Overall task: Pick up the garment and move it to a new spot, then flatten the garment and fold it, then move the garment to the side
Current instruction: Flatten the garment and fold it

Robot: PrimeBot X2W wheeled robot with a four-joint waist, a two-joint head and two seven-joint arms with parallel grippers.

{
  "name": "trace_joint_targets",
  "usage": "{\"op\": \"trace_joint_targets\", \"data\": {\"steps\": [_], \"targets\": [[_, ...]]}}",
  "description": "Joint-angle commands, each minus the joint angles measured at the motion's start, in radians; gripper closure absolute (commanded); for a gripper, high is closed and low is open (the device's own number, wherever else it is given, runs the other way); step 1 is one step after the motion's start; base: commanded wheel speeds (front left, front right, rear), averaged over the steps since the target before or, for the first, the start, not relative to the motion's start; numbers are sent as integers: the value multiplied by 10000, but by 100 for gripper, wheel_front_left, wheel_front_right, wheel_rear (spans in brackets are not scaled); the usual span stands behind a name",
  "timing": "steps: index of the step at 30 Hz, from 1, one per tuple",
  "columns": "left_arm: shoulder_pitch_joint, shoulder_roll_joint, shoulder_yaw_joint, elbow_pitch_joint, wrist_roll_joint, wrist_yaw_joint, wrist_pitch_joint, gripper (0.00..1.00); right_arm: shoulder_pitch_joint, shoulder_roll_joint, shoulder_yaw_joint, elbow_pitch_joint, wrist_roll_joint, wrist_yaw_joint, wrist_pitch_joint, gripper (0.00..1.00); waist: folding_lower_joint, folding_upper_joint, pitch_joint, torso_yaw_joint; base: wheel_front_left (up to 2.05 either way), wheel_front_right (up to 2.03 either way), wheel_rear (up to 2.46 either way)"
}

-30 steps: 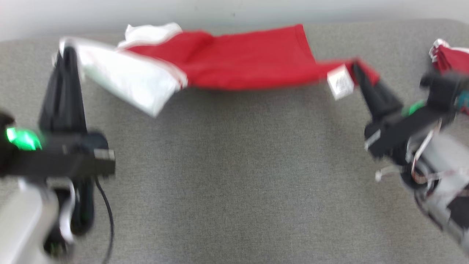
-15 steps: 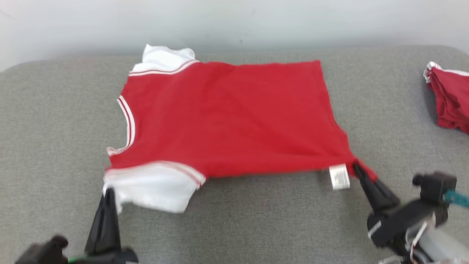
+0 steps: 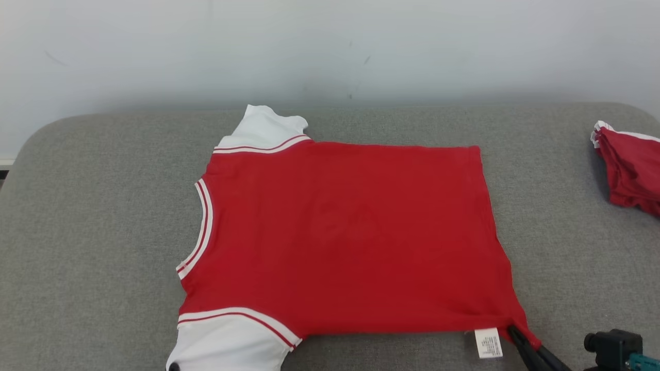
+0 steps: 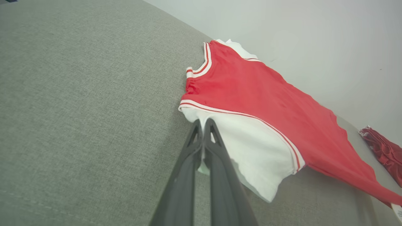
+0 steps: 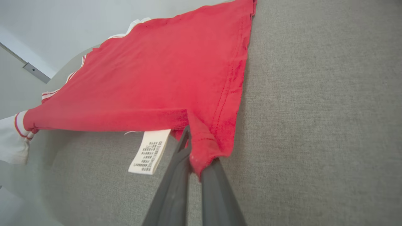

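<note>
My left end effector (image 4: pixel 203 127) is pinched tight on the white sleeve (image 4: pixel 251 147), and my right end effector (image 5: pixel 195 158) is clamped on the hem corner (image 5: pixel 205 144) beside the label (image 5: pixel 150 152). The shirt (image 3: pixel 350 232) lies spread across the table (image 3: pixel 93 216). It looks soft, light and floppy, so I'd grip it at corners and edges.

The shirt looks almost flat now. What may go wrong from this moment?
1. The right claw is shut on the hem corner, which is pulled into a point; more pull would likely skew the shirt.
2. The left claw pinches the white sleeve, whose edge hangs lifted; on release it may land creased.
3. The label sticks out and may show after folding.
</note>
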Motion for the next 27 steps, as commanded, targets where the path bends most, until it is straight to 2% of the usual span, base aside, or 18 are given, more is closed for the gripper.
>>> {"op": "trace_joint_targets", "data": {"steps": [1,6,12,20,27], "targets": [[242,-80,57,74,97,-31,-31,100,356,-45,-82,-91,-97,-27,124,100,1,1,-197,102,0,0,0],[696,-174,2,336,191,-240,-30,100,1535,-38,-582,-628,-282,-27,725,100,1,1,-341,188,0,0,0],[227,37,-176,357,457,-443,22,100,1930,364,-1061,-1071,-477,-28,1114,100,1,1,-427,104,0,0,0],[-1118,764,-243,258,882,-804,604,100,1306,612,-1300,-1473,-642,-28,1600,100,1,1,-296,-134,0,0,0],[-3158,1264,-308,668,1013,-1269,1389,100,-101,773,-1165,-1319,-580,-28,2093,100,1,1,290,-394,0,0,0]]}}
